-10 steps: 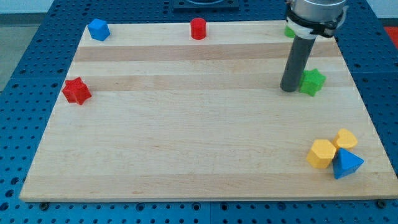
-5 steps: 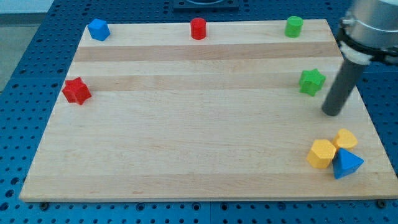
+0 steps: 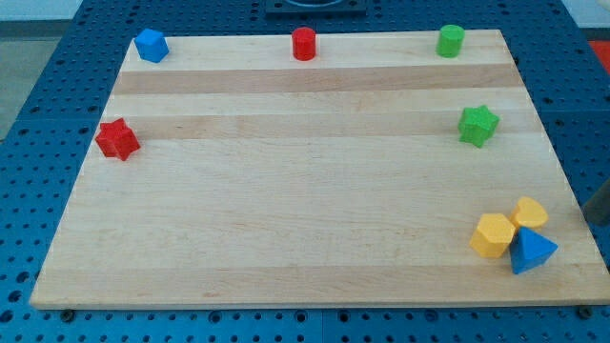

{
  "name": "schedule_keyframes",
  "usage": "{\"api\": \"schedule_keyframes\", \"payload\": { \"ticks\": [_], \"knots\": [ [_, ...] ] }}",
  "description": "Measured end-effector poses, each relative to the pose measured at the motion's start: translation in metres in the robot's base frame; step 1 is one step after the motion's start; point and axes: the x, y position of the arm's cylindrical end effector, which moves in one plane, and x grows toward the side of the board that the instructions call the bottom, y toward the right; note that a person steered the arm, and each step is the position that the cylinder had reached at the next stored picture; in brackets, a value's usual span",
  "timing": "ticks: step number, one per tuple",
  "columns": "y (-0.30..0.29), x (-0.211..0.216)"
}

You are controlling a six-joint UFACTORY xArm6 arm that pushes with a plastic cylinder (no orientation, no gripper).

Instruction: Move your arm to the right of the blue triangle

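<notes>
We've got a pale wooden worktop (image 3: 305, 219) here, smooth with visible grain bands running across, sitting on a blue perforated base (image 3: 38, 114). The blocks all look like matte plastic.

Along the view's top: a blue faceted block (image 3: 151, 45) on the left, a red cylinder (image 3: 303, 43) in the middle, a green cylinder (image 3: 450, 40) on the right. A red star (image 3: 117, 139) sits by the left edge, and a green star (image 3: 477, 125) over on the right side.

The blue triangle (image 3: 531, 252) is down in the view's bottom right corner of the worktop, a pointy wedge shape, touching a yellow hexagon (image 3: 493, 235) on its left and a yellow heart-ish block (image 3: 530, 212) just above it. The three are bunched tight together.

As for our arm, only a dark sliver of the rod (image 3: 599, 204) shows at the view's right edge, right of and slightly above the blue triangle, off the worktop's edge. Our tip is cut off by the frame, so we can't tell exactly where it ends. There's no hand on this rig, just the rod, holding nothing.
</notes>
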Motion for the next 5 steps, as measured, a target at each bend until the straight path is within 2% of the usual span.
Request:
{"api": "schedule_keyframes", "payload": {
  "ticks": [2, 3, 5],
  "knots": [
    [-0.015, 0.004],
    [-0.015, 0.030],
    [-0.015, 0.053]
  ]
}}
